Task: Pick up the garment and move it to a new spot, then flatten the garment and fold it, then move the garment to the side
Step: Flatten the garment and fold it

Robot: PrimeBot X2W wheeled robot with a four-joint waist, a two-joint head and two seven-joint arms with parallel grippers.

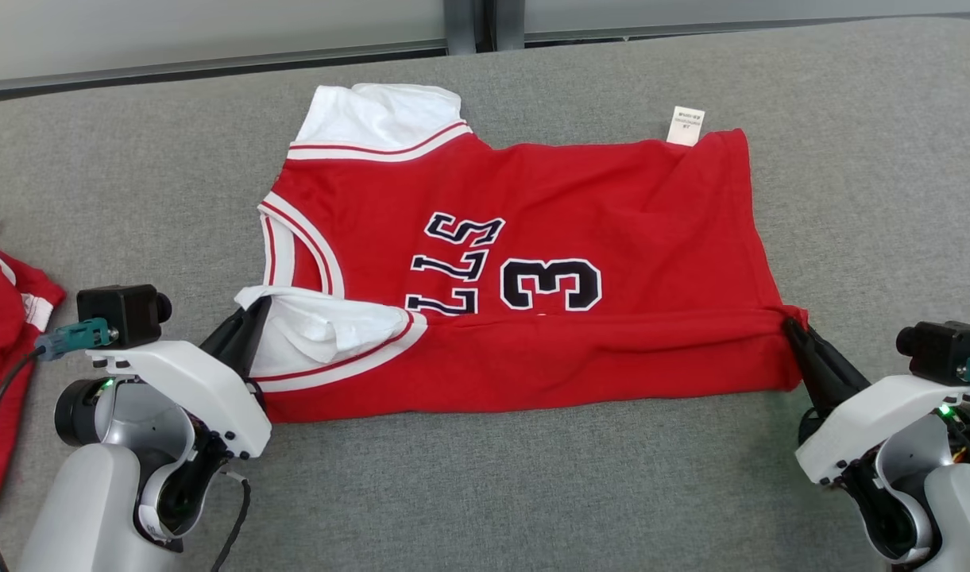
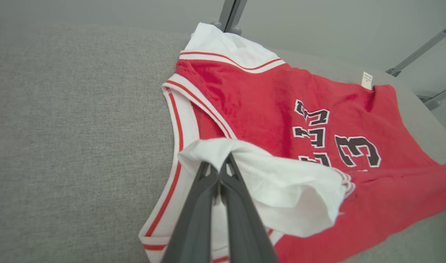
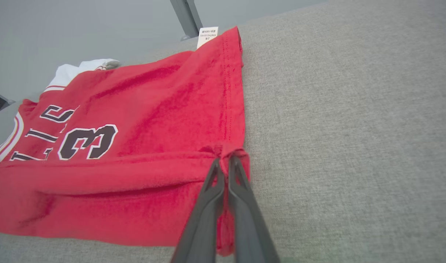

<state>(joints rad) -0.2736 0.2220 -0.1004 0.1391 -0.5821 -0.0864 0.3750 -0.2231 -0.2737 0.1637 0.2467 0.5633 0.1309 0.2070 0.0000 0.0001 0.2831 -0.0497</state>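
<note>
The garment [image 1: 532, 238] is a red jersey with white trim and a black number 3, lying sideways on the grey cushion, its near long edge folded over toward the far side. My left gripper [image 1: 256, 306] is shut on the white sleeve corner at the jersey's left end; the left wrist view has its fingers [image 2: 208, 190] pinching that white cloth [image 2: 281, 182]. At the right end, my right gripper [image 1: 790, 326] is shut on the red hem corner. The right wrist view shows that gripper [image 3: 224, 162] clamping bunched red fabric [image 3: 135, 120].
The grey cushion surface [image 1: 874, 199] spreads all around, with bare room to the right and in front. Another red and white garment [image 1: 4, 318] lies at the left edge. A pale wall and a dark post [image 1: 469, 24] run behind the cushion.
</note>
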